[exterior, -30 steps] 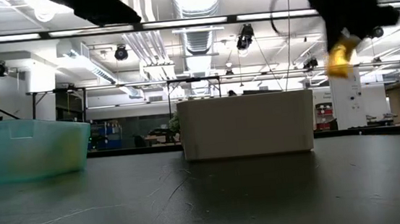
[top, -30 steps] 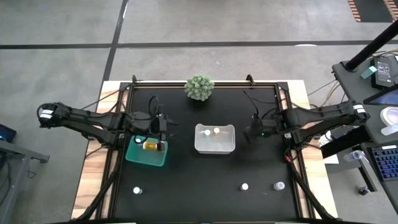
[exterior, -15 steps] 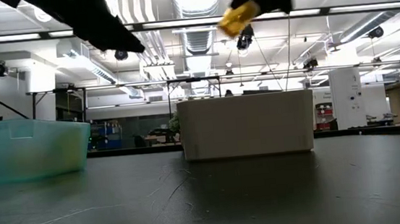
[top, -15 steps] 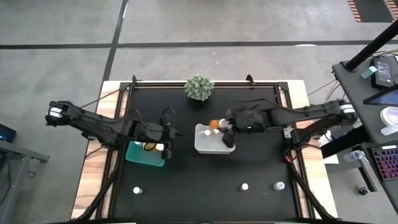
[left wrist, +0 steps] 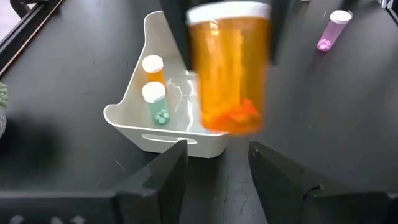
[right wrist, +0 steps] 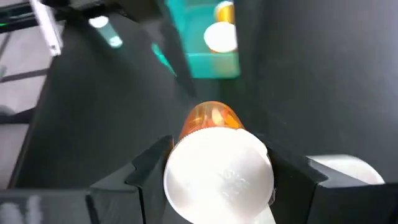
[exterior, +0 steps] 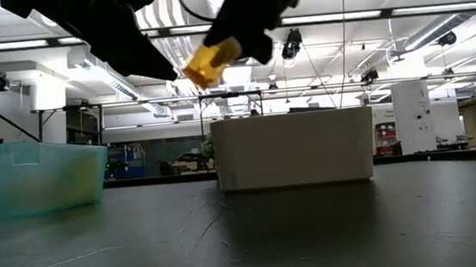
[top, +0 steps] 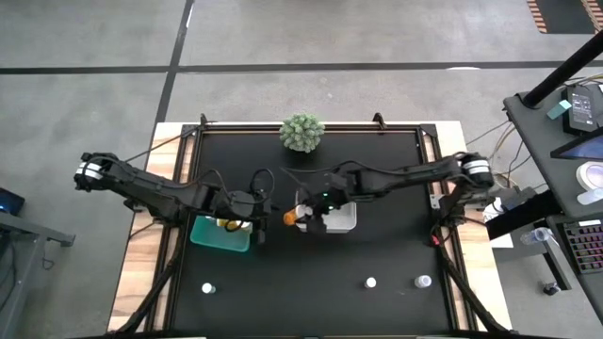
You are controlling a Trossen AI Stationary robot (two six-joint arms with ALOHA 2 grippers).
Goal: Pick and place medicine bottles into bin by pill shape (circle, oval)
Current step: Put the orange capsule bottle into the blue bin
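left arm: reaches from the left edge toward the table's middle
left gripper [top: 256,212]: fingers parted, empty
right arm: stretches from the right edge across to the middle
right gripper [top: 300,215]: clamped on an amber bottle [top: 291,217], close to the left gripper

We are in a lab or workshop hall: exposed ceiling ducts [exterior: 232,43] and strip lights [exterior: 434,8] run overhead, and equipment racks [exterior: 128,159] stand in the background. Toward three o'clock of the black table [top: 311,273], a desk holds a keyboard [top: 586,247] and tape rolls [top: 592,179].
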